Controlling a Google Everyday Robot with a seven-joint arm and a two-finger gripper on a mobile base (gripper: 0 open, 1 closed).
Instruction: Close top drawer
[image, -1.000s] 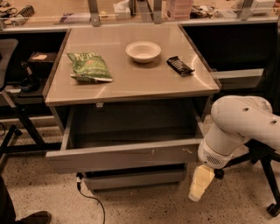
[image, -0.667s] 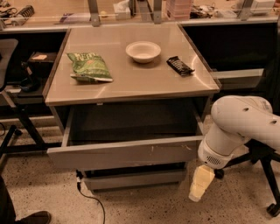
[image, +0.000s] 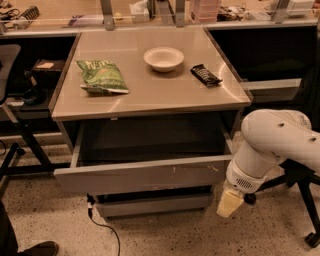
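Nearest, the gripper (image: 230, 204) hangs low just off the right end of the top drawer (image: 140, 175). Its fingers show as one yellow wedge with no gap, though they are about half open and hold nothing. I cannot tell whether it touches the drawer.

Over the last second almost nothing has shifted. The arm sits where it did and the drawer front has crept inward only a trace, if at all. The drawer still stands well out from the desk, with its dark, empty-looking inside exposed above a lower drawer front (image: 155, 204). The closing is barely begun, and a firm push inward on the front is likely still needed.

Farther back, the tabletop (image: 160, 92) carries a green chip bag (image: 102, 77), a white bowl (image: 163, 58) and a dark snack bar (image: 205, 74).
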